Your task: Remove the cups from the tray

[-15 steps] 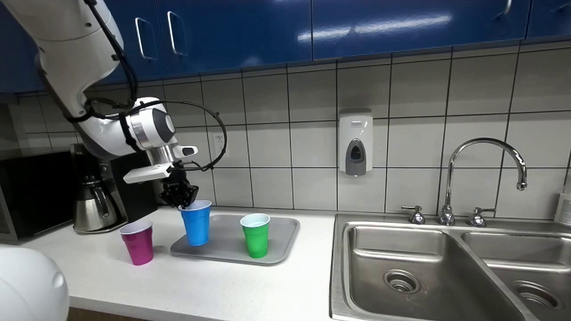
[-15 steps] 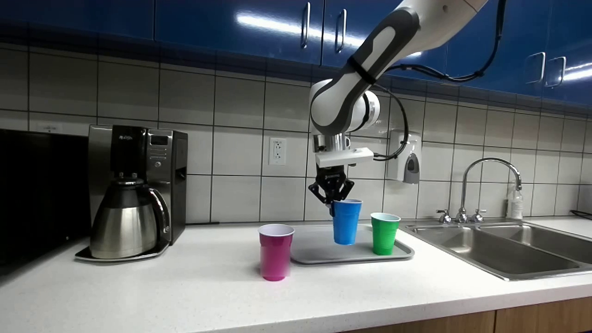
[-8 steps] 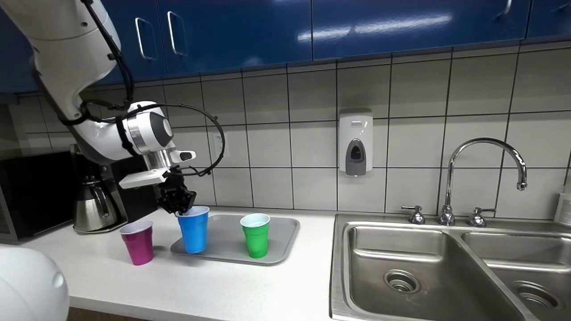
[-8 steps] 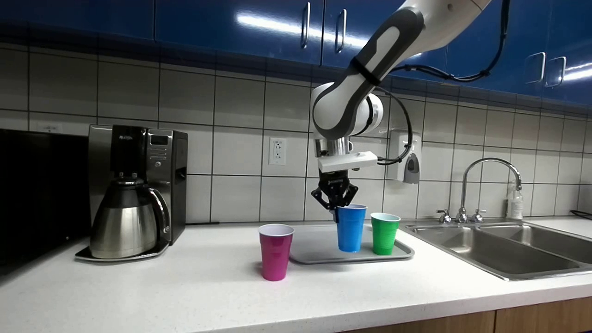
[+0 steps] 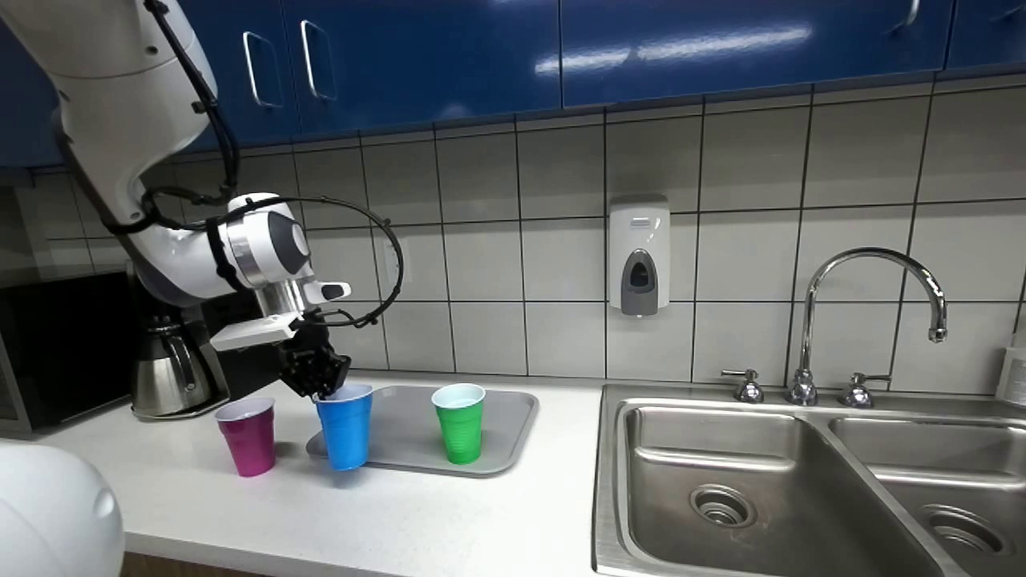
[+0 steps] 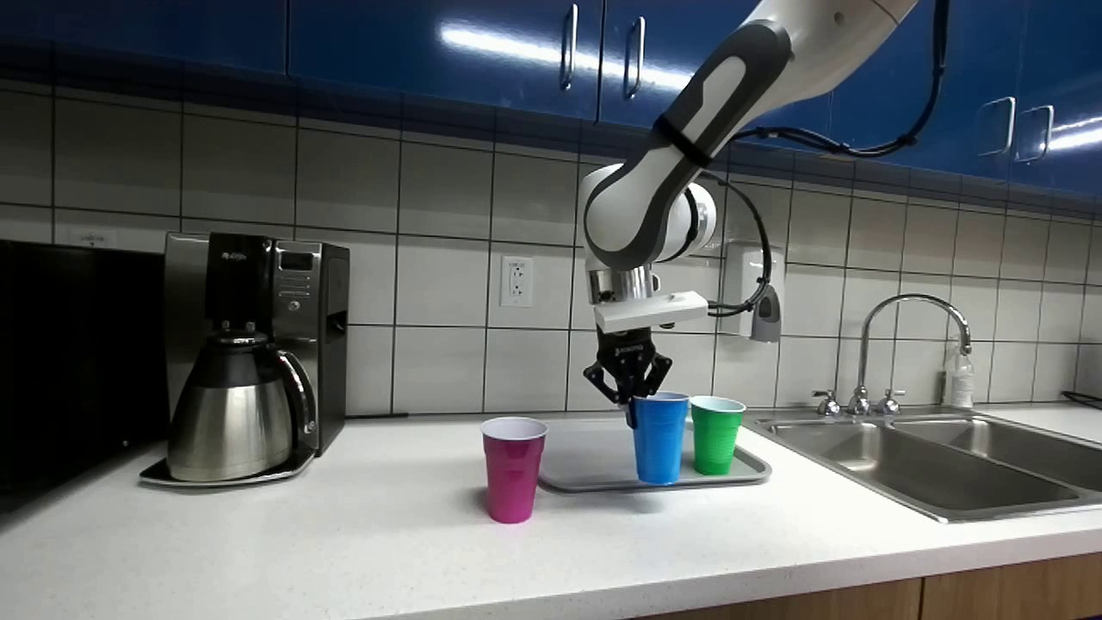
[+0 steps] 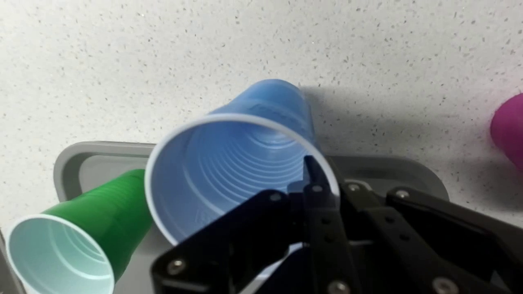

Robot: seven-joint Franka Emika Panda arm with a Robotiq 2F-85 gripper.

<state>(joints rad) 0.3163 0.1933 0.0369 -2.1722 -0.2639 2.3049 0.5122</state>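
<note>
My gripper (image 7: pixel 322 173) is shut on the rim of the blue cup (image 7: pixel 271 98), one finger inside the cup and one outside. In both exterior views the gripper (image 5: pixel 317 393) (image 6: pixel 634 406) holds the blue cup (image 5: pixel 345 433) (image 6: pixel 659 443) just above the counter, at the tray's front edge. The green cup (image 5: pixel 461 429) (image 6: pixel 715 439) stands upright on the grey tray (image 5: pixel 413 425) (image 6: pixel 585 461); both show in the wrist view, cup (image 7: pixel 118 208) and tray (image 7: pixel 384 171). The magenta cup (image 5: pixel 247 437) (image 6: pixel 512 474) stands upright on the counter beside the tray, partly seen in the wrist view (image 7: pixel 510 128).
A coffee maker (image 6: pixel 301 344) with a steel pot (image 6: pixel 232 430) stands on the white counter (image 6: pixel 387 534). A steel sink (image 5: pixel 609 481) with a faucet (image 5: pixel 809 336) lies to the right of the tray. A soap dispenser (image 5: pixel 639 256) hangs on the tiled wall. Blue cabinets (image 5: pixel 449 64) hang above.
My gripper has moved forward and down with the blue cup, from over the tray to past its front edge. The green and magenta cups and the tray have not moved.
</note>
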